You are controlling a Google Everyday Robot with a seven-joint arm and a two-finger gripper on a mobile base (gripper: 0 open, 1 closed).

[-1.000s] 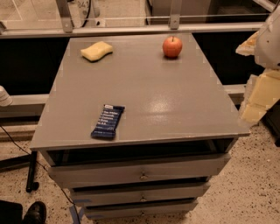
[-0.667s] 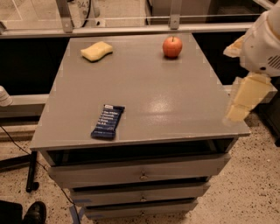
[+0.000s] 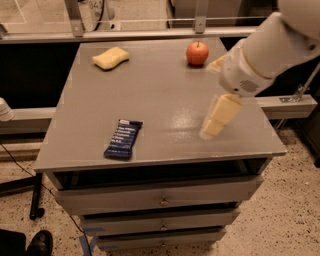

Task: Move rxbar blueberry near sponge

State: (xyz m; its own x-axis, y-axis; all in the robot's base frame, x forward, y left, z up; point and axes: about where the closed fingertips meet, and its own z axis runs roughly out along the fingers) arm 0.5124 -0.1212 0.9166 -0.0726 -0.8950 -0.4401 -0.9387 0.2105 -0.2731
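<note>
Premises: robotics test lab or workshop. Evidence: a grey metal drawer cabinet (image 3: 125,194) at centre serves as the bench. A speckled hard floor (image 3: 285,220) shows at lower right. A metal rail (image 3: 150,34) with a glazed panel (image 3: 140,12) runs along the top edge. The robot's gripper (image 3: 214,125) hangs over the cabinet top, right of centre.

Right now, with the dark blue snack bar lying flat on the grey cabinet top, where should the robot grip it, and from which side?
Grip the dark blue snack bar at its middle, across the narrow width, coming down from above. It lies flat on the grey cabinet top, so likely only its long edges offer purchase. The gripper hangs above the top, camera-right of the bar.
</note>
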